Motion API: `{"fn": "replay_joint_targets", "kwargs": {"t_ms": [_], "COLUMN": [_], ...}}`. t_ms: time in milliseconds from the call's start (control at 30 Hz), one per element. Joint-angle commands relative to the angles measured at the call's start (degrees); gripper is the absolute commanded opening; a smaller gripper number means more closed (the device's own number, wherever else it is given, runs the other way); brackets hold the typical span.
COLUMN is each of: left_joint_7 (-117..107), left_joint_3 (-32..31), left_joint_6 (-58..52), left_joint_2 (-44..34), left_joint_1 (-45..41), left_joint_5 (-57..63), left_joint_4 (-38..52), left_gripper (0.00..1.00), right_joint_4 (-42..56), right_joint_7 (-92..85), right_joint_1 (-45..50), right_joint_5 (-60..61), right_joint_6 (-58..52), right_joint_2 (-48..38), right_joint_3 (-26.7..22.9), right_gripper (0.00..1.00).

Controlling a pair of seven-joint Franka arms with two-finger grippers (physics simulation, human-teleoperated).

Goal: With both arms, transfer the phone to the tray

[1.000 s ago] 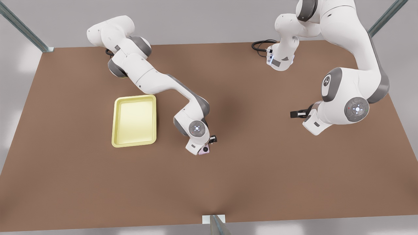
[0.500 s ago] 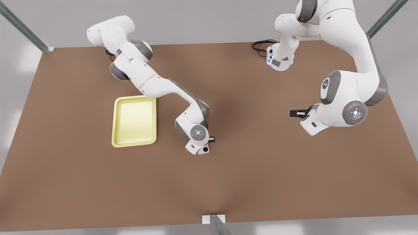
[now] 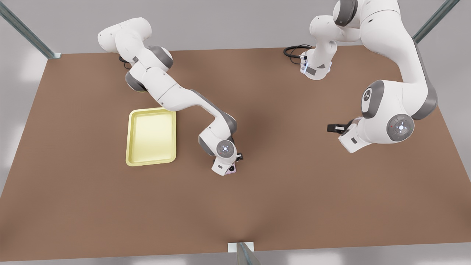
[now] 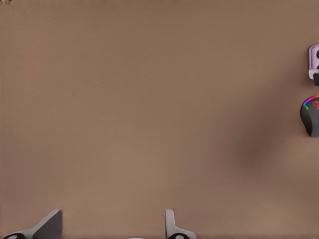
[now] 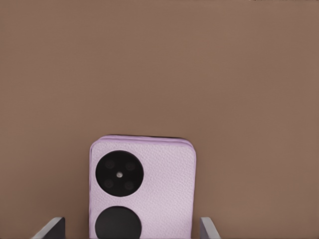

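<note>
The pale pink phone (image 5: 142, 186) lies flat on the brown table, its two black camera circles facing up. My right gripper (image 5: 130, 231) hangs over it, open, one finger (image 5: 52, 228) on each side and a gap on at least one side. In the front view the phone (image 3: 232, 169) peeks out from under that arm's hand, right of the yellow tray (image 3: 151, 161). My left gripper (image 3: 333, 128) waits at the front view's right, above the table. It is open, with its fingers (image 4: 47, 226) wide apart over bare table. The phone (image 4: 313, 59) also appears far off in the left wrist view.
A black mouse with rainbow lights (image 4: 311, 115) sits close beside the phone. A black cable (image 3: 292, 50) loops at the table's back edge near the base of the arm on the front view's right. Bare brown table separates the phone from the tray.
The right arm's wrist has shifted slightly toward the front view's right and now covers more of the phone. The phone has not moved. The left arm barely shifted.
</note>
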Motion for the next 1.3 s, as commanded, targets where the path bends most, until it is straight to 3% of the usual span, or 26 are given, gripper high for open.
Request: {"fn": "replay_joint_targets", "kwargs": {"t_ms": [0,233,367,667,933,1000,1267], "left_joint_7": [2.3,2.4,2.4,2.3,2.4,2.4,2.2], "left_joint_3": [0.0,0.0,0.0,0.0,0.0,0.0,-0.2], "left_joint_6": [1.0,2.0,2.0,2.1,2.2,2.4,2.5], "left_joint_2": [-0.1,0.3,0.3,0.4,0.5,0.5,0.1], "left_joint_1": [0.0,0.0,0.0,0.0,0.0,0.0,0.0], "left_joint_5": [0.2,1.5,1.5,1.4,1.4,1.5,1.4], "left_joint_4": [0.1,0.1,0.1,0.1,0.1,0.1,0.1], "left_gripper": [1.00,1.00,1.00,1.00,1.00,1.00,1.00], "right_joint_4": [0.0,0.2,0.2,0.2,-0.8,-4.0,-39.3], "right_joint_7": [-12.6,-11.4,-11.1,-11.6,-11.7,-12.0,-18.5], "right_joint_1": [0.0,0.3,0.2,-0.1,-1.5,-2.9,-18.4], "right_joint_5": [-1.4,-0.9,-0.9,-1.0,-0.7,-0.8,3.0], "right_joint_6": [1.9,4.5,4.7,4.7,3.6,3.5,5.5], "right_joint_2": [0.6,1.6,1.5,1.3,-3.5,-7.0,-34.3], "right_joint_3": [0.0,0.3,0.2,0.1,0.1,0.3,0.7], "right_gripper": [1.00,1.00,0.91,0.81,0.78,0.76,0.72]}}
